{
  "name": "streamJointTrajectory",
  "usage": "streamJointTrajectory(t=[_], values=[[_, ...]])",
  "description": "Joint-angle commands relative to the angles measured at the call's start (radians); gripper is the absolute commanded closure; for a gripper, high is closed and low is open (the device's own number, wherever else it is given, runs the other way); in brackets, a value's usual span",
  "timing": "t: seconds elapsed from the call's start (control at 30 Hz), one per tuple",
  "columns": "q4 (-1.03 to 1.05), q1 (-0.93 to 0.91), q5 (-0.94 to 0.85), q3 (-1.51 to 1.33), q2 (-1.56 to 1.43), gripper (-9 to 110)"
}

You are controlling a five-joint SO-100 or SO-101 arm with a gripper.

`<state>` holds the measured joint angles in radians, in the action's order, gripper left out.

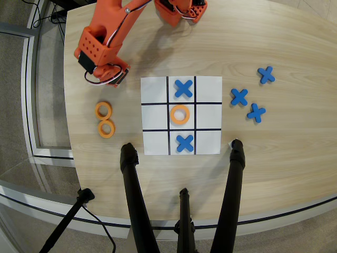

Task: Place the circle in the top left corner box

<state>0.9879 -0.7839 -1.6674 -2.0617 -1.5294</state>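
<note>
Overhead view: orange arm over the upper left of the desk (274, 158), its claw (117, 78) hidden beneath the wrist body, so whether it is wide, narrow or holding a ring cannot be told. Paper grid (210, 134) at centre: blue cross (183, 88) in top middle cell, orange circle (180, 114) in centre cell, blue cross (185, 143) in bottom middle cell, top left corner box (154, 90) bare. Two spare orange rings (103, 110) (106, 128) lie left of the grid, touching; three spare blue crosses (239, 97) (256, 112) (266, 75) lie right of it.

pale wood table (274, 163) — grey floor (16, 105) around.
</note>
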Motion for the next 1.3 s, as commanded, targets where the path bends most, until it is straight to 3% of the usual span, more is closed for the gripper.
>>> streamJointTrajectory(t=[0.0,0.27,0.4,0.5,0.6,0.73,0.93,1.27], values=[[-0.017,0.051,0.018,-0.061,-0.129,102],[0.097,0.322,0.054,-0.249,-0.758,102],[0.25,0.56,0.092,-0.33,-1.035,102],[0.29,0.77,0.209,-0.314,-1.083,102],[0.196,0.928,0.301,-0.304,-1.057,102],[-0.112,1.026,0.337,-0.334,-0.937,102],[-0.43,1.066,0.383,-0.302,-0.681,102],[-0.692,1.097,0.454,-0.175,-0.264,102]])
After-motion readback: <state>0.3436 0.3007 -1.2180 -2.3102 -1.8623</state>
